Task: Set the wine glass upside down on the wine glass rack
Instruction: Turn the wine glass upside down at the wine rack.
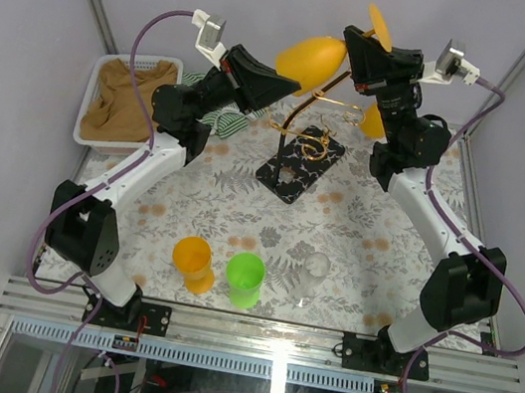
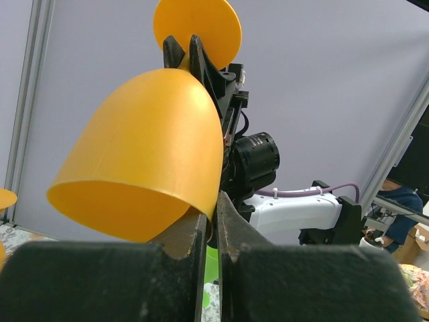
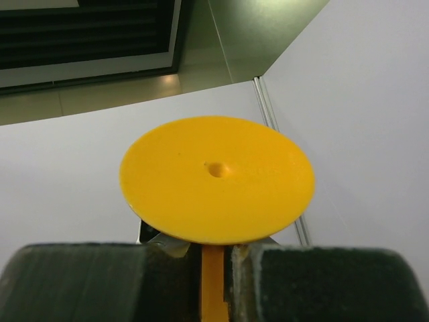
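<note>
bench (image 1: 241,203): covered by a floral-patterned cloth, with both arms bolted at its near edge.

basket (image 1: 93,93): white, at the rear left corner, holding a brown cloth (image 1: 133,99).

wine glass rack (image 1: 300,167): stands at the rear centre of the bench on its black patterned base. the gold post and curled hook arms rise from it. a second orange item (image 1: 374,122) shows at the rack's right side, partly hidden by the right arm.

wine glass (image 1: 310,60): orange and held in the air above the rack, not hung on it. it is tilted, with the bowl toward the left and the foot higher on the right.

left pincer (image 2: 211,225): almost fully closed, with its fingers pinching the rim wall of the bowl.

right pincer (image 3: 212,258): closed on the stem directly under the round foot, with one finger on each side of the stem.

near edge of the bench, left to right: an orange cup (image 1: 193,263), a green cup (image 1: 245,279) just beside it, and a clear glass (image 1: 315,274). all three stand upright, well apart from the rack.
</note>
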Robot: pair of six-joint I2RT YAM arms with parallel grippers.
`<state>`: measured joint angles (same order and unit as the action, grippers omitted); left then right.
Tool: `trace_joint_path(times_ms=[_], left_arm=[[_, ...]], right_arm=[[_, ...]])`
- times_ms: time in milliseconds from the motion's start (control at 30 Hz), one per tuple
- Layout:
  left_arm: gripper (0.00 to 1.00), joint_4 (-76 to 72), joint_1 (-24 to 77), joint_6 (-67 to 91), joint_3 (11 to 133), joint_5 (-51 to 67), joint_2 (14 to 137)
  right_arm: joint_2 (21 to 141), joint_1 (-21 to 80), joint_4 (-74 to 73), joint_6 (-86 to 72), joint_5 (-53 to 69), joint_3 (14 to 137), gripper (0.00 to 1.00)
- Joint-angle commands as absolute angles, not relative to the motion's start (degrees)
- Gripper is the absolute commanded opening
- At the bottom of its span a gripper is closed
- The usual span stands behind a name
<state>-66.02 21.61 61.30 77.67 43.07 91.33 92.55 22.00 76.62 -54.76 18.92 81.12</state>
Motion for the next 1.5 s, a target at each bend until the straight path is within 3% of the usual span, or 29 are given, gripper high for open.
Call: trace_joint_path(times_ms=[0,100,200,533,867,1133,1233,1467], left_arm=[[0.04,-69.4,22.5,61.9,79.8,42.5,91.0],[0.03,-69.3,22.4,61.6,79.7,42.5,90.9],[0.02,-69.4,22.5,61.6,79.9,42.2,90.9],[0.0,-69.8,22.5,61.8,80.5,40.4,91.2],[0.0,-70.0,22.4,61.3,81.2,38.7,91.4],[0.0,-70.9,22.5,61.6,82.4,38.3,91.8],[0.0,-71.1,22.5,62.0,82.4,38.5,91.8],[0.0,-72.7,22.5,63.6,81.4,39.2,92.3]], right_arm=[[91.4,23.2,74.9,-50.6,21.4,81.9,0.0],[91.6,23.2,74.4,-51.0,22.3,82.1,0.01],[92.1,23.3,74.4,-51.8,23.2,82.3,0.17],[91.7,23.8,74.0,-51.6,23.0,80.2,0.39],[91.0,24.0,73.3,-50.9,22.0,78.0,0.42],[89.6,24.0,71.4,-48.5,20.5,75.7,0.64],[89.2,24.0,71.5,-47.6,19.2,75.1,0.6],[91.1,24.0,73.5,-49.2,19.0,77.2,0.22]])
